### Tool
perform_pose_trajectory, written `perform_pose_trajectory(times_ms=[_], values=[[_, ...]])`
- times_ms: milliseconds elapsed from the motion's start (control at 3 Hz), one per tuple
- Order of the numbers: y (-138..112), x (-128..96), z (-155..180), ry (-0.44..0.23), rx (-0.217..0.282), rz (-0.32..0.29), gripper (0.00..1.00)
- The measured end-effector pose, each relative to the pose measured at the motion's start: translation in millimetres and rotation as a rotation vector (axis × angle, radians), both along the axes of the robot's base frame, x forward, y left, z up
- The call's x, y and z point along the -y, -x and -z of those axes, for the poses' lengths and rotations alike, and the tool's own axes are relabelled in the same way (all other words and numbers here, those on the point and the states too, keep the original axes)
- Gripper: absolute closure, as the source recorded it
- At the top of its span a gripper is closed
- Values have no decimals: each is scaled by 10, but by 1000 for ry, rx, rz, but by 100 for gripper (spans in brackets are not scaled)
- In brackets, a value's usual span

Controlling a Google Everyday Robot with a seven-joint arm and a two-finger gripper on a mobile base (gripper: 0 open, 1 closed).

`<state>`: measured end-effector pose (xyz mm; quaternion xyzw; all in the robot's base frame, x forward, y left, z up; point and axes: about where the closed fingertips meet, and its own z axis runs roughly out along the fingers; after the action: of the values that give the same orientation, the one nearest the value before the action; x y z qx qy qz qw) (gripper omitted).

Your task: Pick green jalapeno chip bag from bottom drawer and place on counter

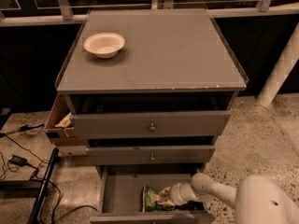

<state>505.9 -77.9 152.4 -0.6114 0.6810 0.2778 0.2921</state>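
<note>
Speckled flooring and a dark railed wall frame a grey three-drawer cabinet, its worktop [177, 55] carrying a white bowl [104, 44] toward the 10 o'clock corner. Low in the view the bottom drawer [121, 192] stands pulled out, and the green jalapeno chip bag [150, 199] lies on its floor right of centre, crumpled, pale print showing.

The robot's white arm [210, 190] reaches in from 3 o'clock, and its end effector [167, 196] sits inside the drawer against the bag's right-hand edge. The bag therefore lies at 9 o'clock from the end effector, touching or overlapped by it. Whether the end effector is clenched on the foil or merely resting against it cannot be told from this view.

The bag's visible green side appears to run roughly from 12 to 6 o'clock, so the sideways approach seems to meet its long edge rather than a corner.

The worktop lies at 12 o'clock, with the middle drawer [187, 154] and top drawer [117, 124] between. By this reading, any lift can go straight up, clear of the middle drawer's front.
</note>
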Motion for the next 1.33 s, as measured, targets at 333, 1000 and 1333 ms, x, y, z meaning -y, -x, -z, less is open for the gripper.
perform_pose_trajectory(times_ms=[333, 1000, 1333], values=[[10, 88, -583, 5, 29, 4, 100], [61, 88, -945, 6, 50, 0, 100], [113, -62, -2143, -31, 117, 80, 100]])
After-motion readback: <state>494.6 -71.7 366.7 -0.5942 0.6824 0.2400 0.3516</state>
